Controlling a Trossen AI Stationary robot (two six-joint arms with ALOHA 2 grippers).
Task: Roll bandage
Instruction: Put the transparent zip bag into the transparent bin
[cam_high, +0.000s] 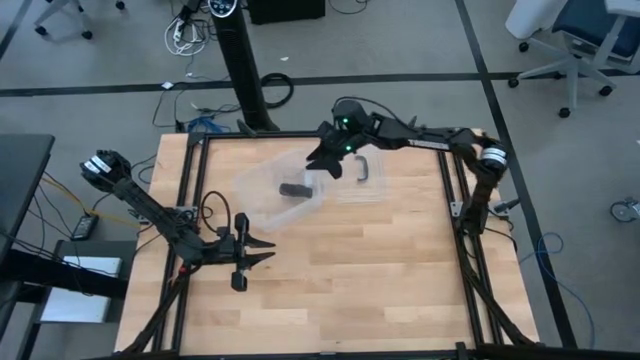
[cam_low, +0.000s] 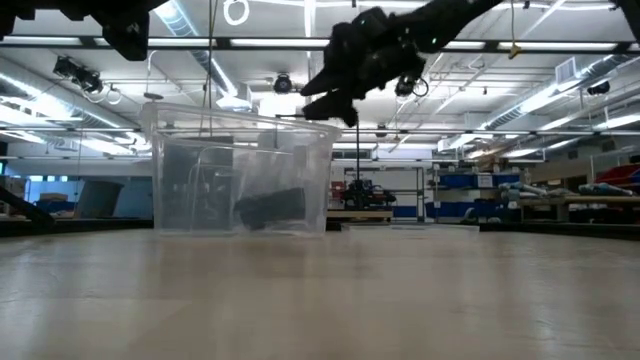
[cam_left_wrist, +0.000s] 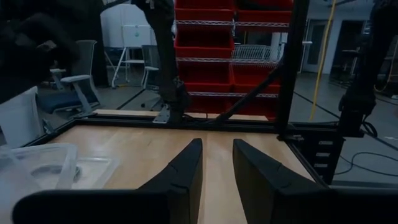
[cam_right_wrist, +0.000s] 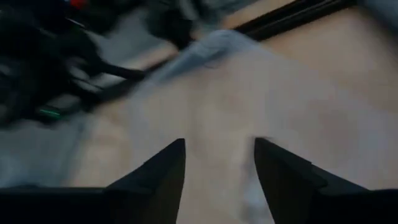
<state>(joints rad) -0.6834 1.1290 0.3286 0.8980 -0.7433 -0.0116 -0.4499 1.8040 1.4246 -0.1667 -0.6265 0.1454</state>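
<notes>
While your left gripper (cam_high: 262, 256) waits raised at the table's near side, fingers a little apart on nothing, watch the far side. Rolled up, the bandage (cam_high: 295, 189) lies on the floor of the clear box (cam_high: 262, 180). Your right gripper (cam_high: 322, 158) hangs above the box's far rim, tilted downward, fingers spread and empty. Swinging that arm away low could clip the rim and drag the light box.
</notes>
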